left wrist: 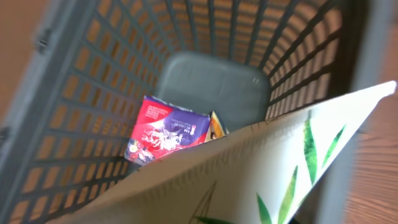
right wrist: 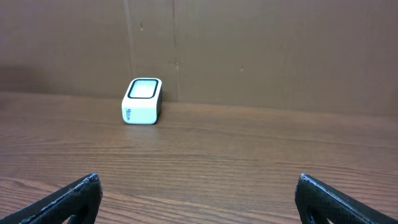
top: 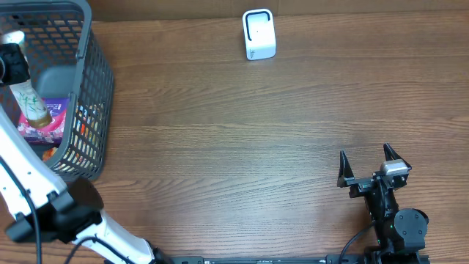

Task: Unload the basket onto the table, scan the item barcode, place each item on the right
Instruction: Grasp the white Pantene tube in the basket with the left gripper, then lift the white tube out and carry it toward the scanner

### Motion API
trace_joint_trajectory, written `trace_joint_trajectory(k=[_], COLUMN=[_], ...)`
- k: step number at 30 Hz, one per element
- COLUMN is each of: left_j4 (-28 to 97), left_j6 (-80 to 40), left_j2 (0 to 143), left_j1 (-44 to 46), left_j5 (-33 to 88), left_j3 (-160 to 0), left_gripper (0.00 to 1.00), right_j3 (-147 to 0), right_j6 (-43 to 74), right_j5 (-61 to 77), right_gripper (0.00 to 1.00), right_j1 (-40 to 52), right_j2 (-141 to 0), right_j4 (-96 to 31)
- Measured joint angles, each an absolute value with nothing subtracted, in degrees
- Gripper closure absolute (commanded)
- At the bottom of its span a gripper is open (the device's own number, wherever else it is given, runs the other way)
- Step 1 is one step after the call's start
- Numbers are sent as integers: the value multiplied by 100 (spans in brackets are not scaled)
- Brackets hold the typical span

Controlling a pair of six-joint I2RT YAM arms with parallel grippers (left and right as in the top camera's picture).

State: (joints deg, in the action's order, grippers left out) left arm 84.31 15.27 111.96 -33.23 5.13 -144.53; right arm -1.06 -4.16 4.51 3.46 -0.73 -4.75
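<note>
— What is seen at the left?
— A grey basket (top: 91, 110) is set at the left edge of the table (top: 220, 147), and a red-and-purple packet (left wrist: 165, 130) is lying in it. The cream pack with green leaves (top: 33, 103) is clasped by the left gripper (top: 15, 73) and held tilted over the basket.
— And further right?
— A white scanner (top: 259, 34) is stood at the far edge, well apart from the pack. The right gripper (top: 364, 152) is kept low at the near right, jaws spread wide.
</note>
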Motion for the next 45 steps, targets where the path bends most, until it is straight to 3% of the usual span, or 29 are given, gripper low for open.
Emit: trace_joint_trajectory(k=[17, 37, 45], left_j4=[8409, 8455, 8488], left_j6=[1352, 1083, 1083], left_j2=[10082, 9856, 10481], left_j1=[-2792, 178, 1111], left_j5=[2340, 2711, 2611], left_j3=[-14470, -14470, -14479], left_gripper=[75, 76, 76], right_j3=[-106, -106, -106], right_j6=[-412, -414, -414], right_j5=[451, 451, 449], right_gripper=[0, 0, 0], right_j1=[346, 349, 346], right_j2=[-73, -73, -73], right_j4=[-473, -473, -471])
